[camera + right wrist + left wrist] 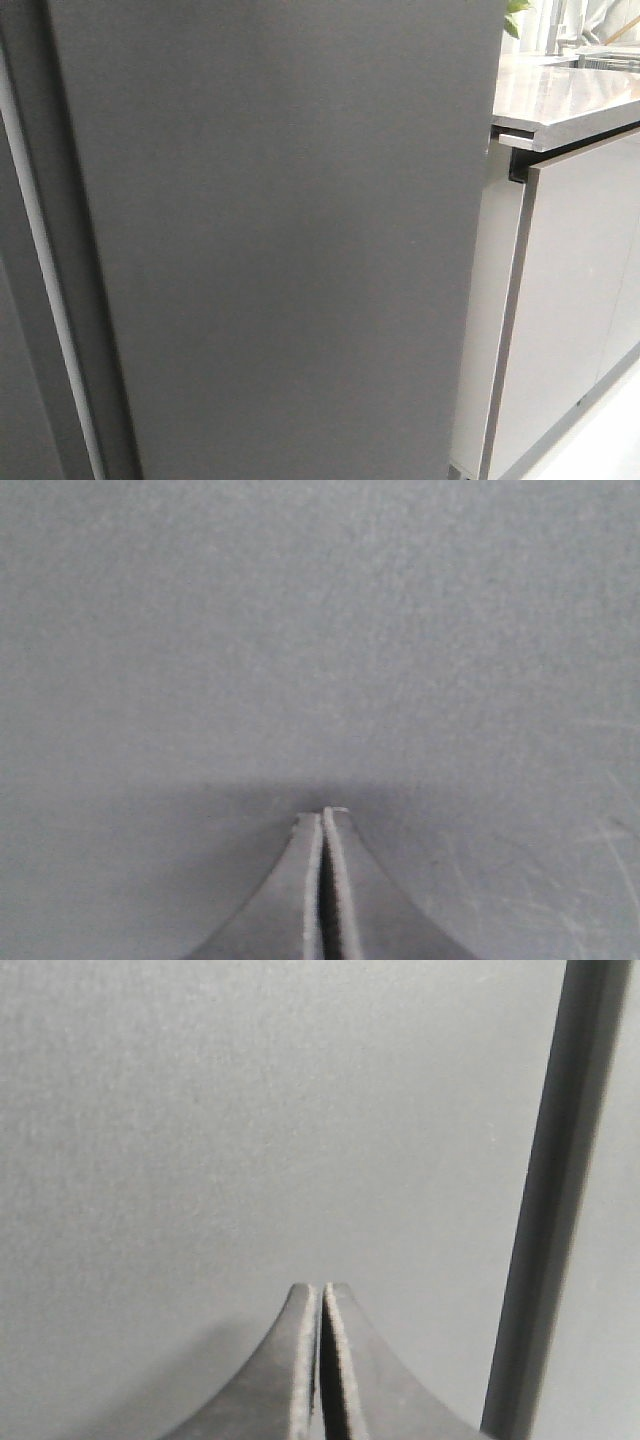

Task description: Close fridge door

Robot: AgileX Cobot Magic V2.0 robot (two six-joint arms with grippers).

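Note:
The fridge door [290,240] is a matte dark grey slab that fills most of the front view. A pale vertical strip [50,300] and a dark band run along its left side. Neither gripper shows in the front view. My left gripper [322,1286] is shut and empty, its tips pointing at a flat grey face [250,1120] with a dark vertical groove [555,1200] to one side. My right gripper [323,812] is shut and empty, its tips very close to a plain grey face [320,630], with its shadow right at the tips. I cannot tell whether either gripper touches the face.
To the right of the door stands a pale grey worktop [560,95] over glossy pale grey cabinet fronts [570,300]. A white side panel [485,300] sits between door and cabinets. A green plant [517,14] shows at the far back.

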